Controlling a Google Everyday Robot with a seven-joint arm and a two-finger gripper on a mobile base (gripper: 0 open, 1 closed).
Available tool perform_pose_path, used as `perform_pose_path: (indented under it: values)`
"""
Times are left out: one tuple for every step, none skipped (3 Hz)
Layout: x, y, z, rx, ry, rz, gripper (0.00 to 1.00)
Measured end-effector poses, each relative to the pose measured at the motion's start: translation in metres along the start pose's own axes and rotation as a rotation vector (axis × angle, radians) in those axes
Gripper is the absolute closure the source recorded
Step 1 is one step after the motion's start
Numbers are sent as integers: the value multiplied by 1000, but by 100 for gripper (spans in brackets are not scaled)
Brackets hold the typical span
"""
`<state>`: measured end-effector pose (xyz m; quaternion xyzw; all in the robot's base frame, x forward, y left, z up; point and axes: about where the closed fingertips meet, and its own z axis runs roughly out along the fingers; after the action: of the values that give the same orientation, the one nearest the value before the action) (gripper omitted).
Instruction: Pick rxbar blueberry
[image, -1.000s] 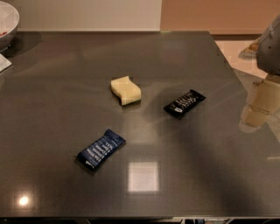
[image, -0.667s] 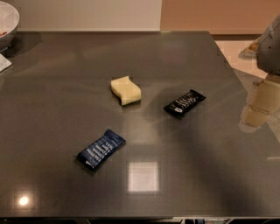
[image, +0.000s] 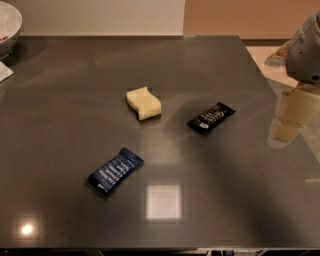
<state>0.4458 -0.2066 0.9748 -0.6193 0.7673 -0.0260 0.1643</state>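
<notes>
The rxbar blueberry (image: 115, 170) is a flat bar in a glossy dark blue wrapper with white lettering. It lies flat at the front left of the dark grey table (image: 65, 100), set at a slant. My gripper (image: 292, 117) is at the far right edge of the view, over the table's right edge, far to the right of the blue bar and apart from everything on the table. The arm's grey body (image: 305, 47) shows above it.
A black-wrapped bar with white lettering (image: 211, 117) lies right of centre. A pale yellow sponge (image: 143, 103) lies near the middle. A white bowl (image: 7, 25) stands at the back left corner, with a white sheet's edge (image: 4, 72) below it.
</notes>
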Motion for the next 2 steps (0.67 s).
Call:
perform_pose_path:
  values:
    - [-21,-6,11,-21,-35,-65,0]
    - [-44,-11,21,-38,-76,-138,0]
